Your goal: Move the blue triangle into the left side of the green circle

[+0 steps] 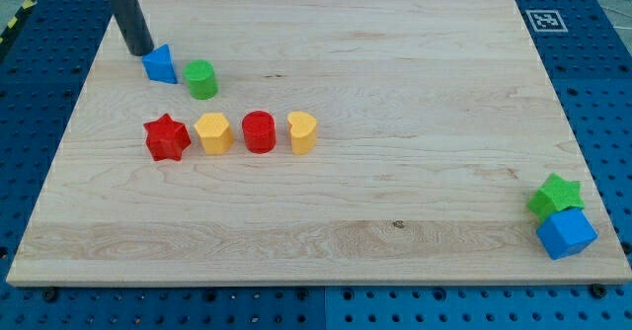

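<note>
My tip carries nothing and sits just up-left of the blue triangle, seemingly touching it. The green circle lies just right of the triangle; I push gently rightward, slightly down.

well down and to the view's right of my tip sat a green star touching a blue cube.
</note>
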Controlling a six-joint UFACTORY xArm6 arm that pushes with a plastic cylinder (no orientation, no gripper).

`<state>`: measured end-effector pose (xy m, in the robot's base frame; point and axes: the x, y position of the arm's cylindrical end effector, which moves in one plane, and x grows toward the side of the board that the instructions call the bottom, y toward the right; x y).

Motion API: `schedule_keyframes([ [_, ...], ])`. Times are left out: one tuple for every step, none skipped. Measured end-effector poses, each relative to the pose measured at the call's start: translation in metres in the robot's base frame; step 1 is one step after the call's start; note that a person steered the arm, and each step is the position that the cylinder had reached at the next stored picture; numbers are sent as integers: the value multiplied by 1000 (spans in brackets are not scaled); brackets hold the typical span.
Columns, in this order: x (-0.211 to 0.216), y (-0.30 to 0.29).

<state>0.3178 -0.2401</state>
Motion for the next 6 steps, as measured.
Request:
schedule_keyframes([
  [6,13],
  [11,16],
  [30,16],
  [33,19],
  [33,23],
  [42,25],
])
